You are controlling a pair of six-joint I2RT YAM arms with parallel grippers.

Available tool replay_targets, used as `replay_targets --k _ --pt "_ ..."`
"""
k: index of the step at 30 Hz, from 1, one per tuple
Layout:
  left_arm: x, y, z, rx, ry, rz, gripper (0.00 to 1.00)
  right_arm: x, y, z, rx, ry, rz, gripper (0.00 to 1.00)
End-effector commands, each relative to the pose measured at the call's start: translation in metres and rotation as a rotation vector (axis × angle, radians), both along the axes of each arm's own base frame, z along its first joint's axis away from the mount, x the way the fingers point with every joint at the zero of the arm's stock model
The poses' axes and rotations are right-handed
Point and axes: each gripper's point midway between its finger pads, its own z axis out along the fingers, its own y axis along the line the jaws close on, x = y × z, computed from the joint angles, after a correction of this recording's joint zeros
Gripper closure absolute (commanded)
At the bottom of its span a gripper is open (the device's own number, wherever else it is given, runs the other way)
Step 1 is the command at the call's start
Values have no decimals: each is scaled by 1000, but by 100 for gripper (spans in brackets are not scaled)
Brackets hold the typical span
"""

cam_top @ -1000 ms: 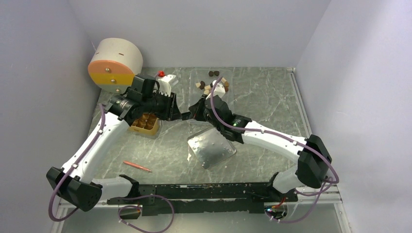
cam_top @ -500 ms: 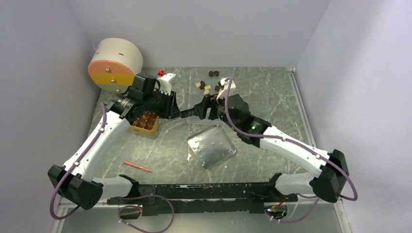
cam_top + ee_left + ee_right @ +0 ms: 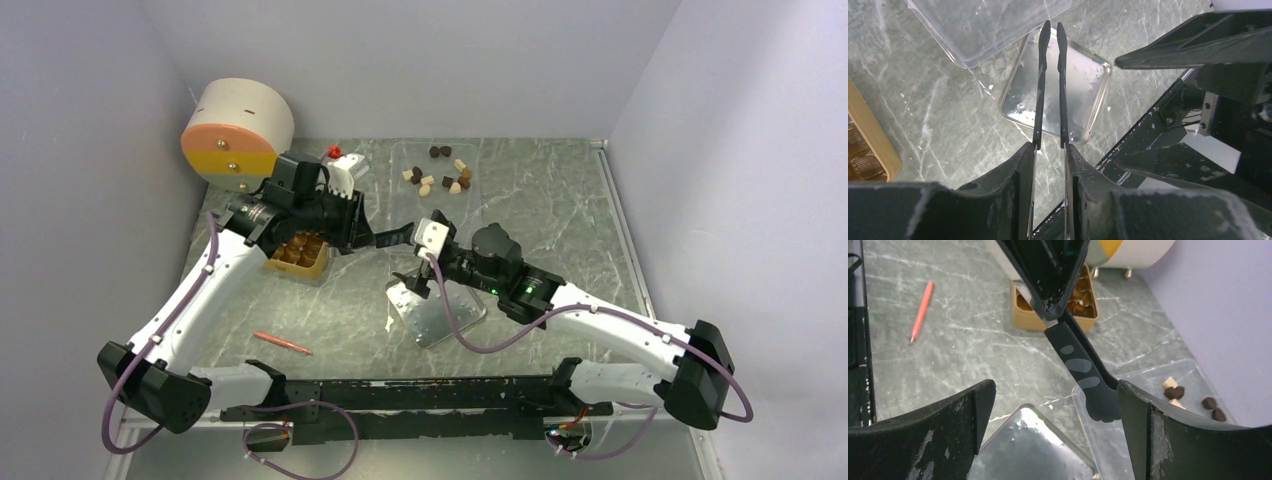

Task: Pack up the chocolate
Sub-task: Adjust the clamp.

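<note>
The chocolate [image 3: 440,178] lies as several brown and cream pieces in a clear plastic tray [image 3: 470,205] at the back centre; some pieces [image 3: 1175,391] show in the right wrist view. My left gripper [image 3: 352,232] [image 3: 1050,150] is shut on black tongs [image 3: 390,238] [image 3: 1040,85] [image 3: 1083,375]. The tong tips are close together with nothing between them, over the clear tray's near edge [image 3: 983,25]. My right gripper [image 3: 415,262] [image 3: 1055,395] is open and empty, above a silver metal tray [image 3: 435,305] [image 3: 1023,450], just beside the tong tips.
A golden-tan compartment box [image 3: 298,256] [image 3: 1058,315] sits under my left arm. A red-orange pen [image 3: 282,343] [image 3: 921,310] lies at the near left. A cream, orange and yellow drum [image 3: 235,130] stands at the back left. Walls close in the sides and back.
My right gripper has opened and drawn back from the tong tips toward the near side, over the silver tray. The left gripper and tongs have hardly moved.
</note>
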Motion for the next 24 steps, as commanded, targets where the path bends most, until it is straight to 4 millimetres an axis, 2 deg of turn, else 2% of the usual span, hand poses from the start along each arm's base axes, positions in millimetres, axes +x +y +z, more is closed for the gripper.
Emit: replay_targets --k 1,5,9,10,14,20,24 --pt "9 5 14 -10 -89 47 69 6 -2 58 125 -142 -15 4" --pt "31 7 13 13 -121 119 70 3 -12 62 229 10 -95 4" --pt "52 7 16 53 -151 175 71 16 -36 62 411 210 -314 4" --pt "57 6 18 57 -160 183 71 14 -36 59 444 242 -313 3" --pt "59 -5 25 59 -155 147 71 -4 -25 41 339 87 -135 3" --pt "41 -20 26 43 -133 57 70 21 -18 50 180 -189 -141 0" --pt "21 -29 20 21 -81 -35 70 26 -2 50 83 -295 -62 6"
